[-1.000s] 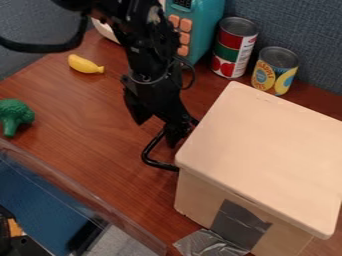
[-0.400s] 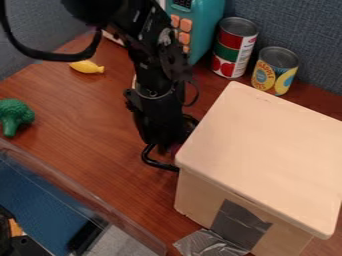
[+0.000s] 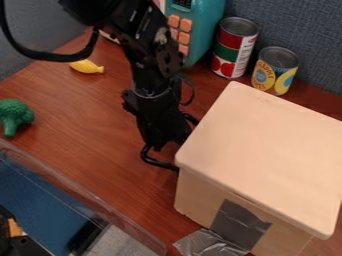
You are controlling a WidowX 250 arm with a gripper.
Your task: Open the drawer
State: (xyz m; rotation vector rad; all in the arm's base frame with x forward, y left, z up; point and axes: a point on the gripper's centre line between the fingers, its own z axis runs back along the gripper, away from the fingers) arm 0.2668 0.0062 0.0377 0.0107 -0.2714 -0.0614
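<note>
Black, my claw [image 3: 167, 143] sits at the box's [image 3: 260, 150] handle [image 3: 159, 163], presumably for pulling, though whether it's pinching I can't tell.

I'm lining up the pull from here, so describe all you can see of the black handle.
The handle is a slim, rounded black bar with a slight shine; metal or plastic, I can't tell. It bows out over the table from the left side of the pale box, as the camera sees it. The gripper hides its middle; whether they touch is unclear.
</note>
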